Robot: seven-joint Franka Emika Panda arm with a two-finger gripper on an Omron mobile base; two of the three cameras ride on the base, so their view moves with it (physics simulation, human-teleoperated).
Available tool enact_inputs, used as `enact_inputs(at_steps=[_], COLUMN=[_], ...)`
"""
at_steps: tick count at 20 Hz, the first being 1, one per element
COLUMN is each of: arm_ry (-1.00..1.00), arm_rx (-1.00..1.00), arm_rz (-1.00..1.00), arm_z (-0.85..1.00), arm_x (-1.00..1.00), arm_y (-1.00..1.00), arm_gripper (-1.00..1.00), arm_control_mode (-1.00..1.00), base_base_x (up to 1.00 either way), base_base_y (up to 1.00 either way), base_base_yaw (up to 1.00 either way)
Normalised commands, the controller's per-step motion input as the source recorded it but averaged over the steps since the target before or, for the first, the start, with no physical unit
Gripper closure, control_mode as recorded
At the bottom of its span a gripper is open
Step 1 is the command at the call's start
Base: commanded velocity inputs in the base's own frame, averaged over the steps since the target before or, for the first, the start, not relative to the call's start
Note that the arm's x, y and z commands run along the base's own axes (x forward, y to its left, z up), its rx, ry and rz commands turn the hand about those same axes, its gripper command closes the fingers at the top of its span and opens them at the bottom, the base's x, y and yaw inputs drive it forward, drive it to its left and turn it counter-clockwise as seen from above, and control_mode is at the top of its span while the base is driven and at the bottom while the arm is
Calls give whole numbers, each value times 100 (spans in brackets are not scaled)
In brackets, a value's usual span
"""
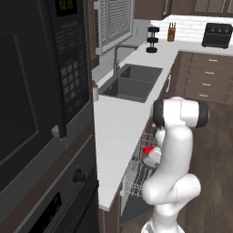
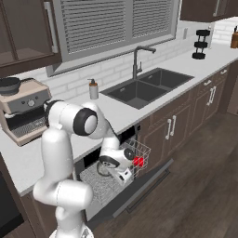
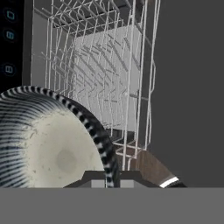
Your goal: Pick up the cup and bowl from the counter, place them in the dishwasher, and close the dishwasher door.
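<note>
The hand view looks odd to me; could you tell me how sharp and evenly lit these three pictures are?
Hand view: the bowl looms large and soft-edged at the gripper, with the white rack evenly lit beyond. Left base view: the dark oven dims the near side. Right base view: flat light, soft shadows on the counter.

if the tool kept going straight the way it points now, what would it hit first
Probably the white wire rack of the dishwasher. The tool, shut on the rim of the bowl, looks along it into the rack's tines; depth is hard to judge, so how soon is unclear.
</note>
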Motion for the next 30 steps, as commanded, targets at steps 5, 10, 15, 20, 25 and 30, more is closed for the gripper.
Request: enact_inputs(at_steps=[5,10,15,20,25,30], arm_ry=[1,4,6,4,3,1], arm_rx=[2,0,0,0,0,0], arm_rz=[0,0,0,0,0,1], arm_z=[-27,-33,-44,-49,-37,-16], arm_x=[40,39,29,21,28,29], arm_y=[6,16,13,0,2,10], arm_gripper=[100,100,100,100,100,100], arm_control_mode=[-100,-100,-100,-100,-100,-100], base_base_x=[0,0,0,0,0,0], base_base_y=[0,0,0,0,0,0], base_base_yaw=[0,0,0,0,0,0])
